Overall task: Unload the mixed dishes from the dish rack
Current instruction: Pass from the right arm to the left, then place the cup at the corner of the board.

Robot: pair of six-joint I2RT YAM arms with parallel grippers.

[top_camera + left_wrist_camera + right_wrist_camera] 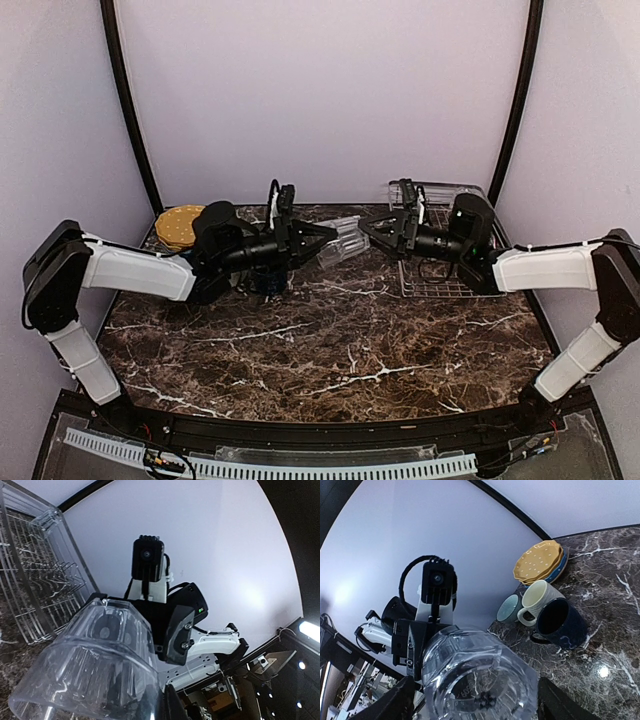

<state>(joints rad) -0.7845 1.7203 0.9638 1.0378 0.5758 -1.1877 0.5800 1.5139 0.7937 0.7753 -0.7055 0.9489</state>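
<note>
The clear glass tumbler [340, 243] hangs on its side above the table between my two grippers. My left gripper [322, 238] is shut on its rim; in the left wrist view the tumbler [90, 665] fills the lower left beside my left gripper [162, 705]. My right gripper [372, 229] faces it from the right. In the right wrist view the tumbler's base [480, 680] sits between the fingers of my right gripper [477, 705], which stand wide apart and seem just clear of the glass. The dish rack [440, 285] lies under the right arm.
At the back left lie yellow plates [540, 560] stacked on a blue plate [562, 566]. Beside them are a pale greenish bowl [509, 609], a cream mug [540, 600] and a dark navy mug [560, 622]. The rack [45, 585] has a clear tray round it.
</note>
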